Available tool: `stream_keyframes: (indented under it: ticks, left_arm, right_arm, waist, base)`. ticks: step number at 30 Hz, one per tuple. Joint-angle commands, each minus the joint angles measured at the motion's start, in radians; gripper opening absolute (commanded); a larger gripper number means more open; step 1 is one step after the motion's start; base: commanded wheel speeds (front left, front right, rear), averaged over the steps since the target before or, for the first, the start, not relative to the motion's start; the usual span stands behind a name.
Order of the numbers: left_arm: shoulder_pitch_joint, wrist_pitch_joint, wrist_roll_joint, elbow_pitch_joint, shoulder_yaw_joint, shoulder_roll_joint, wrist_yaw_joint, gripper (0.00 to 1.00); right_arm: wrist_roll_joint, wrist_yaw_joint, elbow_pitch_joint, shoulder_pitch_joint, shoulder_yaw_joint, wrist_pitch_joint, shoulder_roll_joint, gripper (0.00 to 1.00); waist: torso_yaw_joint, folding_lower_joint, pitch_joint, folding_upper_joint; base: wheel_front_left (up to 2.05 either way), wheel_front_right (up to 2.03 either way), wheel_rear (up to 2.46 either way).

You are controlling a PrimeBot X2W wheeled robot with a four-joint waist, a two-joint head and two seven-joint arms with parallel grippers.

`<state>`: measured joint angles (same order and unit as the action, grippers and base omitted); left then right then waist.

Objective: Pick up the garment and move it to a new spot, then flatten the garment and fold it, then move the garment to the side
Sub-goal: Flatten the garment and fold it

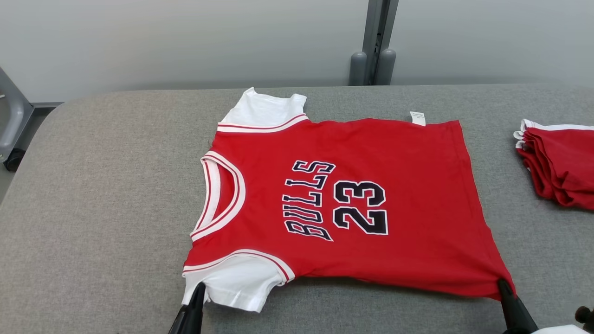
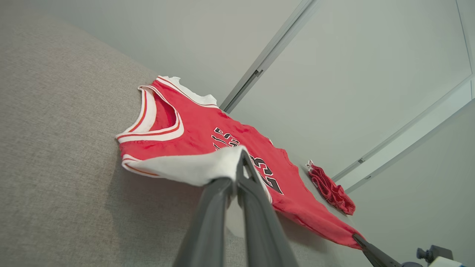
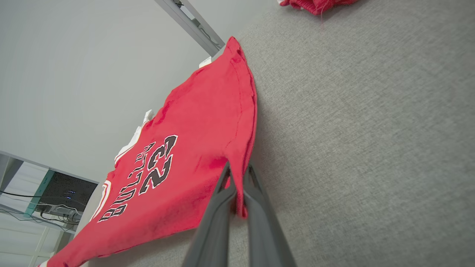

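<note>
The garment (image 1: 334, 199) is a red jersey with white sleeves and "BULLS 23" on it, spread flat on the grey table (image 1: 102, 208), neck toward the left. My left gripper (image 1: 200, 288) is shut on the near white sleeve; the left wrist view has that sleeve (image 2: 193, 167) pinched at the fingertips (image 2: 242, 157) and lifted a little. My right gripper (image 1: 502, 284) is shut on the near hem corner at the right. In the right wrist view the red hem (image 3: 237, 174) runs between the closed fingers (image 3: 226, 178).
A stack of folded red garments (image 1: 559, 162) lies at the table's right edge. A grey post (image 1: 373, 46) stands behind the table's far edge. Shelving with electronics (image 3: 55, 196) shows beyond the table in the right wrist view.
</note>
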<state>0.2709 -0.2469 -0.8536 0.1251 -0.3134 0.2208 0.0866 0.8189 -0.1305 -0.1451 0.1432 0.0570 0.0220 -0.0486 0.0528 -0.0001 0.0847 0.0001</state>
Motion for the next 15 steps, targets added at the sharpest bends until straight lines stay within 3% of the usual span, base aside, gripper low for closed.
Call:
stream_keyframes:
  ticks: [1,15]
  left_arm:
    - [-0.019,0.001,0.005,-0.005,0.000,0.004,-0.002,0.00]
    - [-0.161,0.007,0.022,-0.107,-0.039,-0.011,0.020,0.00]
  right_arm:
    - [-0.005,-0.001,-0.011,-0.016,0.000,0.004,-0.005,0.00]
    - [0.003,-0.001,-0.132,-0.102,-0.035,0.018,-0.005,0.00]
  waist:
    - [0.001,0.0001,0.001,-0.0001]
    - [0.002,0.0001,0.026,-0.0001]
  base:
    - [0.00,0.00,0.00]
    - [0.00,0.00,0.00]
